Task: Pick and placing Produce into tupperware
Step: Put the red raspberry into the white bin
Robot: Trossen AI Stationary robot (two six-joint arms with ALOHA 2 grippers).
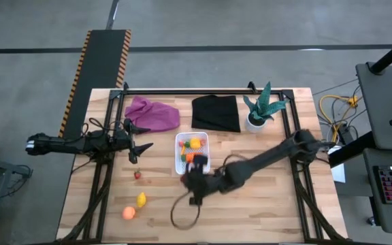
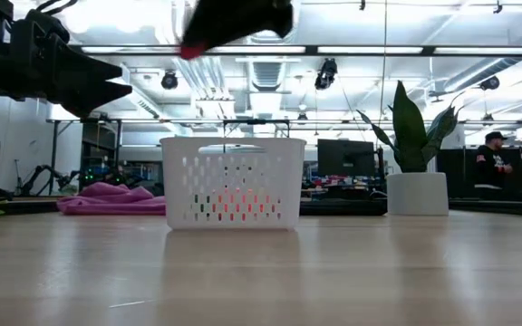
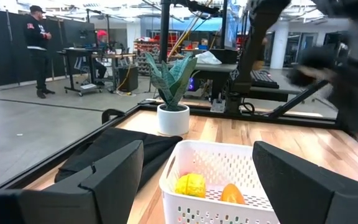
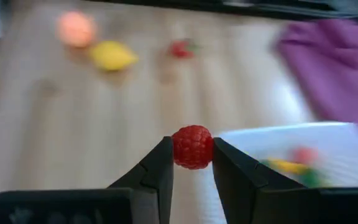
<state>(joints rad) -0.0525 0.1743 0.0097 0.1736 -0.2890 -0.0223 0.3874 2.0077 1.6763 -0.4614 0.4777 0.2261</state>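
A red raspberry [image 4: 192, 147] is clamped between the jaws of the right gripper [image 4: 191, 163], which is held above the desk [image 1: 264, 204] at the white tub's [image 1: 180, 145] 6 o'clock edge. A yellow bell pepper and other produce are seen inside the tub. The left gripper [image 1: 139, 148], at the tub's 9 o'clock, is held with jaws released. A lemon [image 1: 141, 199], a peach [image 1: 128, 212] and a berry [image 1: 137, 175] are left on the desk around 7 o'clock.

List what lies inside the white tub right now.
The tupperware holds a yellow bell pepper and orange pieces, one with green, probably the carrot. Its floor beneath them is hidden, and the right gripper covers its near edge from above.
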